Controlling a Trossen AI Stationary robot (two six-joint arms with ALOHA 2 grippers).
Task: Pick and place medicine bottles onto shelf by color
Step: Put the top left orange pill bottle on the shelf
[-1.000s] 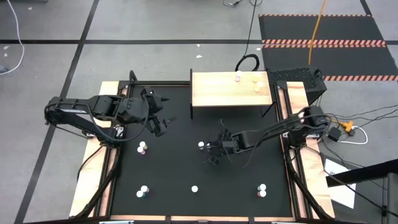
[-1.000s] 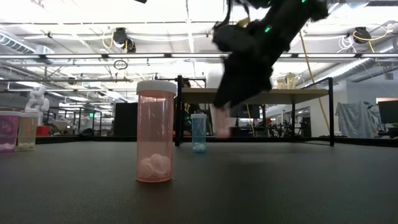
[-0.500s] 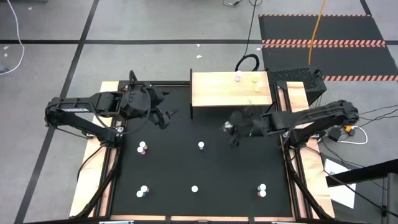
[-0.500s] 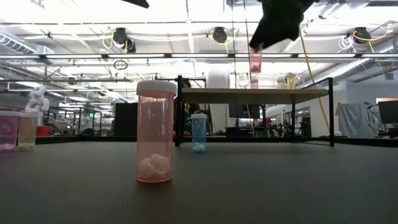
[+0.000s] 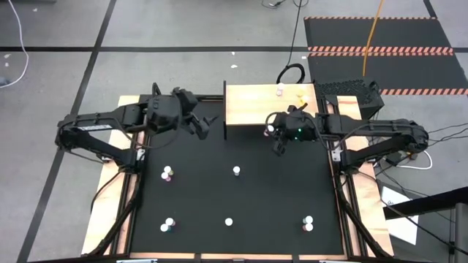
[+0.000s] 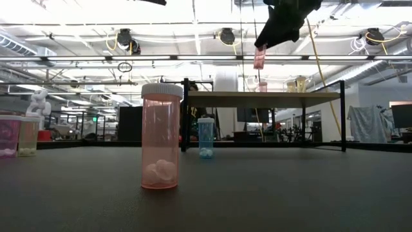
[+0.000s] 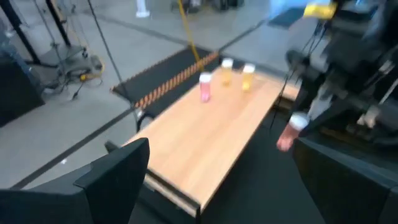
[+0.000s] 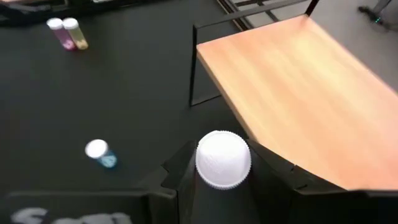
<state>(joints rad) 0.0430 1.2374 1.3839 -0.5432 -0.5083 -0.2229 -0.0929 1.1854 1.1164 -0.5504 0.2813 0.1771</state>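
Note:
My right gripper (image 5: 273, 134) is shut on a pink bottle with a white cap (image 8: 223, 159), in the air by the near edge of the light-wood shelf (image 5: 256, 109). In the low view the bottle (image 6: 259, 57) hangs above shelf height. My left gripper (image 5: 208, 125) is open and empty just left of the shelf. Three bottles stand at the shelf's far edge: pink (image 7: 205, 87), orange (image 7: 226, 71) and yellow (image 7: 247, 76). Several more stand on the black table, among them a blue one (image 5: 236, 171) and a pink one (image 6: 161, 136). My right gripper pinches the pink bottle's upper end, just under the white cap (image 8: 219, 182), between its two fingers (image 8: 180, 177). The fingers come from above. The bottle hangs below them, nearly upright, its body (image 6: 259, 59) lifted clear of table and shelf.
The shelf stands on thin black legs (image 6: 186, 116) at the table's far edge. Bottles stand near the table's left (image 5: 167, 174), near-left (image 5: 169, 224), near-middle (image 5: 229, 221) and near-right (image 5: 308, 223). Pale wooden strips (image 5: 110, 197) edge the table.
My right gripper has risen from the table's middle with the pink bottle and gone toward the far edge, up to the shelf's near side; the bottle is now lifted clear, above shelf height. My left gripper has gone toward the right and the far edge, up to the shelf's left end.

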